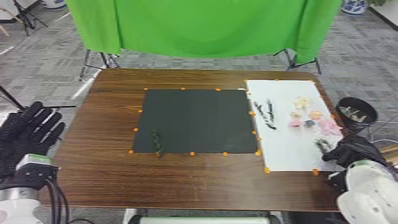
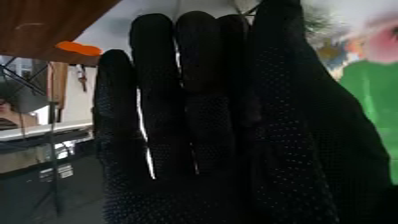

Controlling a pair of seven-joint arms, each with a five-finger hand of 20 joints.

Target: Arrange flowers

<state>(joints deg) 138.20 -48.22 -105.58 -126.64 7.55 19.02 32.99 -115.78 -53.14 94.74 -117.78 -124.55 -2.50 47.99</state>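
Plainly, a brown wooden table (image 1: 96,172) is surrounded by grey carpet (image 1: 55,62) and backed at twelve o'clock by green cloth (image 1: 204,25). A black mat (image 1: 195,115) is flanked at three o'clock by a white sheet (image 1: 281,142); both are edged with orange tabs (image 1: 192,153). A bucket (image 1: 356,120) is placed between two and three o'clock, its contents hard to make out. At one o'clock a vase (image 1: 354,6) is cut off.

One sprig (image 1: 157,143) is laid on the mat between seven and eight o'clock. Towards the sheet's two o'clock, flowers (image 1: 312,119) are bunched too closely to be counted; dark twigs (image 1: 266,114) are set at its ten o'clock. Greenery (image 1: 322,145) is partly hidden beside the right hand (image 1: 353,149), at about three o'clock, whose fingers are held straight and nearly together; whether a stem is pinched cannot be told. At nine o'clock, the left hand's (image 1: 31,132) fingers are spread slightly.
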